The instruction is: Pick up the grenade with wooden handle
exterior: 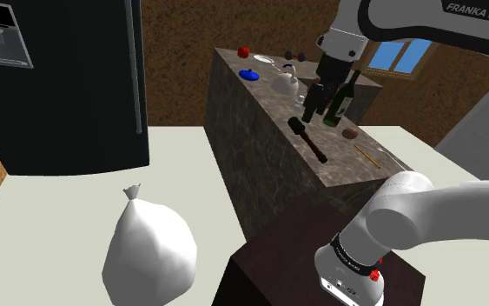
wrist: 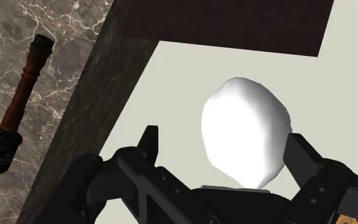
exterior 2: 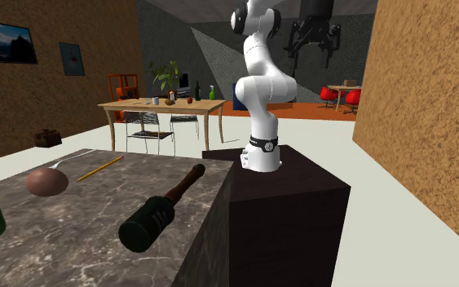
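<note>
Black fridge [exterior: 60, 78] stands at the shoulder view's left, with a pale floor in front of it. Marble counter [exterior: 260, 148] runs up the middle of that view. The dark stand [exterior: 268, 261] sits just off the counter's near end. White arm [exterior: 442, 209] rises from the stand and arches over the floor beside the counter. Lettering on its upper link reads "FRANKA EMIK" and is cut off by the frame edge. The ring at the arm's base carries marks too small to read. White bag [exterior: 149, 252], tied at the top, rests on the floor beside the counter and well apart from the gripper. In the wrist view the bag appears between the fingers but lies far below them, untouched. Gripper [exterior: 313, 111] hangs above the floor beside the counter with its fingers spread wide and nothing in them. The wrist view confirms a broad gap. Green bottle [exterior: 345, 100] stands upright on the counter just beyond the gripper. Grenade [exterior: 310, 141] lies flat on the counter along the edge nearest the floor side. Its dark head points away from the stand and its brown wooden handle points toward it. The gripper is off to the grenade's side and clear of it. A pale patch on the head cannot be read. Brown ball [exterior: 350, 133] sits near the grenade, beside a thin yellow stick [exterior: 366, 156].
</note>
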